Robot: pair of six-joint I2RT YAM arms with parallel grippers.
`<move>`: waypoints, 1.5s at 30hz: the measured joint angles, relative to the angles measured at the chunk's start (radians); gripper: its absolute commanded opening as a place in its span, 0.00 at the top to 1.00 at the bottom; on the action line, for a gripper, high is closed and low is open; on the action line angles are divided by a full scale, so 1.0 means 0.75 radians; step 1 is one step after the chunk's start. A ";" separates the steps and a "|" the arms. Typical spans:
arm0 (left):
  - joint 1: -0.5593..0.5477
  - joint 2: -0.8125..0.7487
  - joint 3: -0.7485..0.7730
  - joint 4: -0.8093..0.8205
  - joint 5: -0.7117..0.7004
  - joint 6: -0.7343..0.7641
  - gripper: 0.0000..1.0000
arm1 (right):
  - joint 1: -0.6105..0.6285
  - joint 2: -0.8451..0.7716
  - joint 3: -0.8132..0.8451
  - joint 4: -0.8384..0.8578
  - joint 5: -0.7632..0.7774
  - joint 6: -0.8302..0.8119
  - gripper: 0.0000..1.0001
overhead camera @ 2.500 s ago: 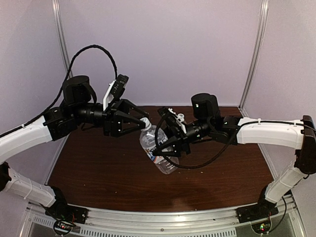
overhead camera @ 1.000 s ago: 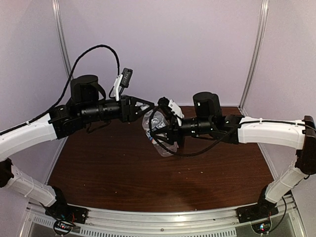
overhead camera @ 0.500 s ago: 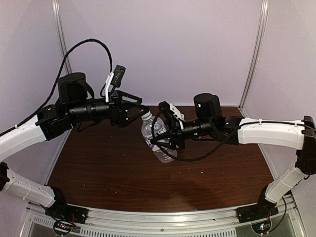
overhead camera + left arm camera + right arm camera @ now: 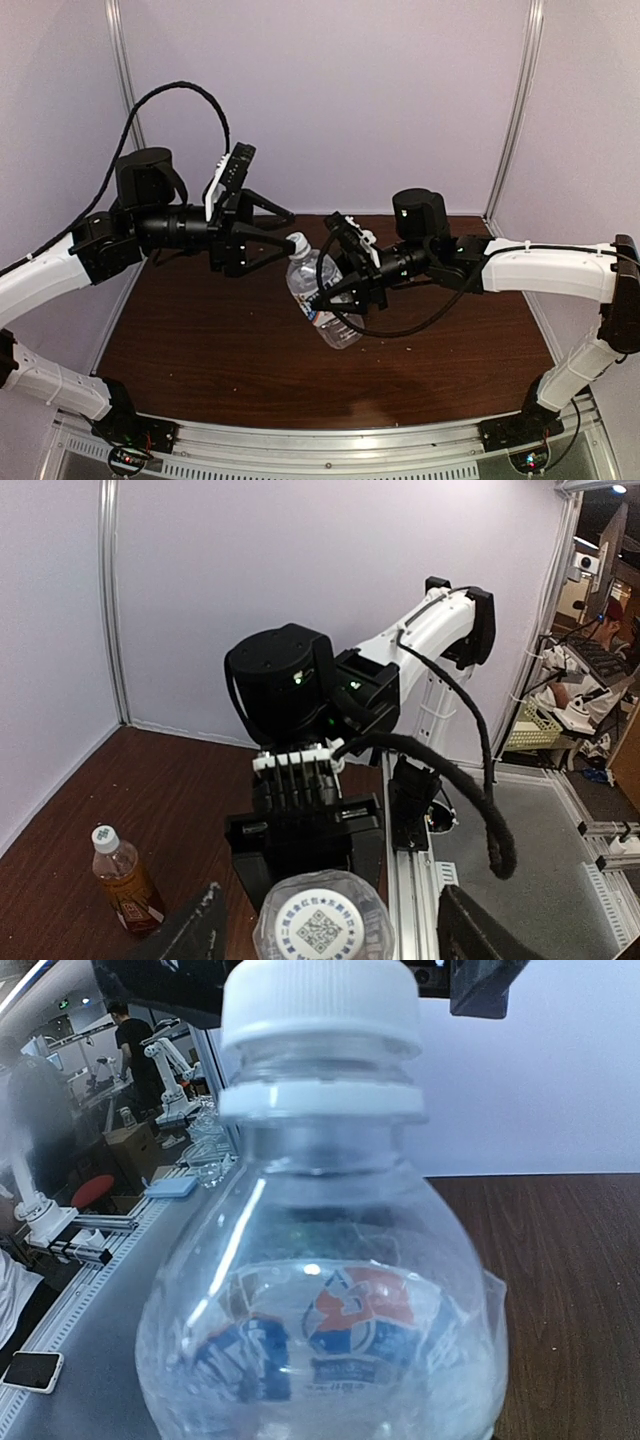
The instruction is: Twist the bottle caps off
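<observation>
1. Left gripper (image 4: 289, 232): jaws wide, one finger (image 4: 195, 930) each side of the cap (image 4: 322, 920), not touching it afaict. Holding nothing.
2. Right gripper (image 4: 335, 295): clamped round the body of the clear bottle (image 4: 303, 275). It holds the bottle up off the table (image 4: 200, 340), tilted, neck pointing at the left gripper.
3. Cap: small, white, hard plastic w/ a ridged side, so decent bite for the pads. Take it across the ridged side, square on, not over the top. Light, but prob. stiff to break loose at first.
4. Clear bottle: thin soft wall, water inside (level hard to tell), so some weight. Likely to dent or twist under a hard squeeze, and slick on the label. A body grip as now seems right. Too hard and it may spill once the cap's off.
5. Around: amber bottle (image 4: 122, 878) stands upright on the table towards the back wall (image 4: 300, 580), its own white cap (image 4: 105, 837) on. It's well apart from both grippers, so not in the way. Can't find it in the overhead view.
6. In the way: not much. A black cable (image 4: 495, 830) hangs in a loop below the right gripper. The two wrists sit close together, so little room for turning.
</observation>
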 measured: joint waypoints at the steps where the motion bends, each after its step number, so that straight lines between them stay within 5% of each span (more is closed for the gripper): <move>1: 0.000 0.003 0.000 0.001 0.013 0.007 0.32 | 0.000 0.001 0.000 0.000 -0.013 0.001 0.53; 16: 0.002 0.049 -0.001 0.011 0.119 0.028 0.59 | 0.000 0.001 0.005 0.004 -0.072 0.016 0.53; 31: 0.012 0.065 -0.001 0.027 0.116 0.008 0.75 | 0.001 0.001 0.011 -0.010 -0.029 0.007 0.55; 39: 0.012 0.063 -0.001 0.016 -0.306 -0.298 0.86 | 0.001 -0.006 0.034 -0.044 0.398 -0.011 0.56; 45: -0.015 0.102 0.000 0.041 -0.549 -0.487 0.77 | 0.013 -0.004 0.035 -0.052 0.637 -0.005 0.56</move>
